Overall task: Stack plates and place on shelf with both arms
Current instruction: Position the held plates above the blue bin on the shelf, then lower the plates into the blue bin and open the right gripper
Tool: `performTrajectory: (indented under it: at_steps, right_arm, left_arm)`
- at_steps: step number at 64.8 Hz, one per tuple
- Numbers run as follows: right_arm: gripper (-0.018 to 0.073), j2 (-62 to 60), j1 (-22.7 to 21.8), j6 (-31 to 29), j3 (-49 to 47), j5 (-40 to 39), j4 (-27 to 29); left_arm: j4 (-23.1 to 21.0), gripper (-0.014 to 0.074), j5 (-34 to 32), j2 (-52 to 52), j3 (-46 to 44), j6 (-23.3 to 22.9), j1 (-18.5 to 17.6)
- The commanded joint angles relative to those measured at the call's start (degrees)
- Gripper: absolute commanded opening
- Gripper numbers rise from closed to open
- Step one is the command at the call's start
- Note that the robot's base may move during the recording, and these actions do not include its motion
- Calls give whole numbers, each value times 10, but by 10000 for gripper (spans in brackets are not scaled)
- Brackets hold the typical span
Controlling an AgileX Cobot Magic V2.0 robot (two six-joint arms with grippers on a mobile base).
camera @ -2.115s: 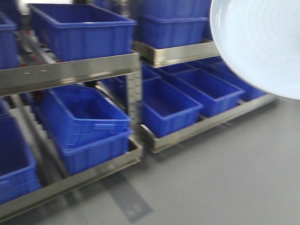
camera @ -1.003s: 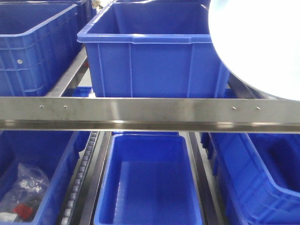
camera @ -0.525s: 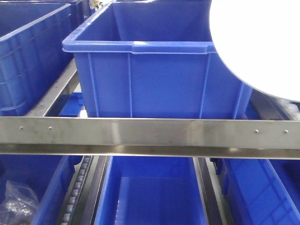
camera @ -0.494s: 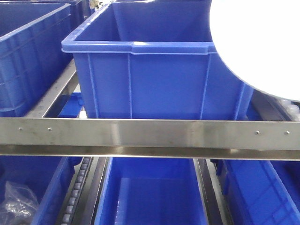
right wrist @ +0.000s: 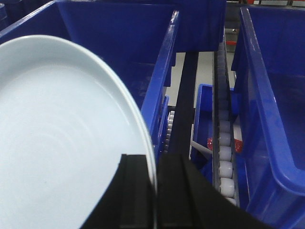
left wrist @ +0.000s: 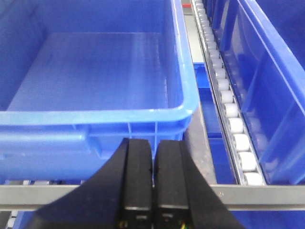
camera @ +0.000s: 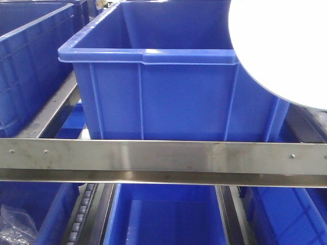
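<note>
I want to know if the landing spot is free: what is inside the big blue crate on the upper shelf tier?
The front view shows the crate with a bare blue inside. The strip just behind its near wall is hidden, and the plate covers its right corner in the front view.

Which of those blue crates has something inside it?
The lower-left crate: a crumpled clear plastic bag shows in it. The big upper-tier crate and the lower middle one look empty.

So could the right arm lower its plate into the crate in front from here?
No: the right gripper holds the plate in front of the crate, which is open and looks empty.
</note>
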Motion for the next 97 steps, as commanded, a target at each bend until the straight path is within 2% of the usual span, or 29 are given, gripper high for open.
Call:
performTrajectory:
  at_steps: [1,30,36,49,54,67,74,79,91,97]
  right_arm:
    - [56,0,-3,-1,-19,-57,3]
    - [56,8,-3,2,-20,-91,3]
    - [56,31,10,6,-37,-98,3]
    - [56,154,89,5,-138,-161,-17]
    - [56,225,107,0,-178,-192,-18]
    - [58,400,108,0,-286,-293,-18]
    - [61,477,108,0,-338,-303,-18]
    - [102,523,109,0,-370,-295,-18]
    - [359,554,109,1,-398,-286,-18]
    - [398,552,109,1,-398,-291,-18]
  left_arm:
    - [-4,82,-46,0,-17,-2,0]
    - [-4,82,-46,0,-17,-2,0]
    - [-4,82,-46,0,-17,-2,0]
    - [-4,82,-46,0,-17,-2,0]
    - [-4,82,-46,0,-17,-2,0]
    - [-4,82,-46,0,-17,-2,0]
    - [-4,82,-46,0,-17,-2,0]
    - [-4,82,-46,0,-17,-2,0]
    - [-4,82,-46,0,-17,-2,0]
    - [-4,82,-46,0,-17,-2,0]
